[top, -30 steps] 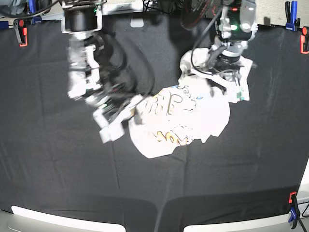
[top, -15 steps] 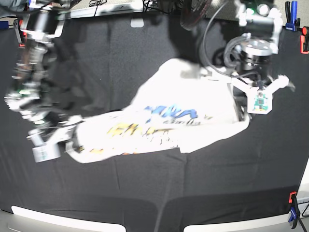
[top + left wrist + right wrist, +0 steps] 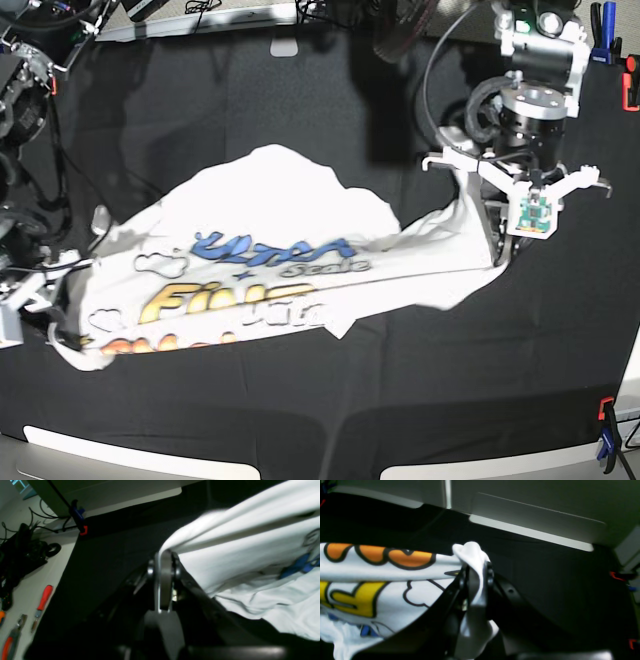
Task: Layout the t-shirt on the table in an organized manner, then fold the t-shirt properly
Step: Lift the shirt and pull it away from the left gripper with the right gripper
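Both grippers — apart now — have stretched the t-shirt (image 3: pixel 280 250) wider.

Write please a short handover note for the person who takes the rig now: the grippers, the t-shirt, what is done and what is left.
Left gripper: shut on an edge of the t-shirt, at the right of the base view.
Right gripper: shut on a bunched corner of the t-shirt, beside the orange letters, at the left of the base view.
The t-shirt hangs stretched between the two arms over the table, print side up, blue and yellow words readable. The middle sags, and the upper part is wrinkled.
Done: the t-shirt is gripped at two ends and pulled wide.
Left: lay it flat and smooth on the table, release it, then do all the folds.
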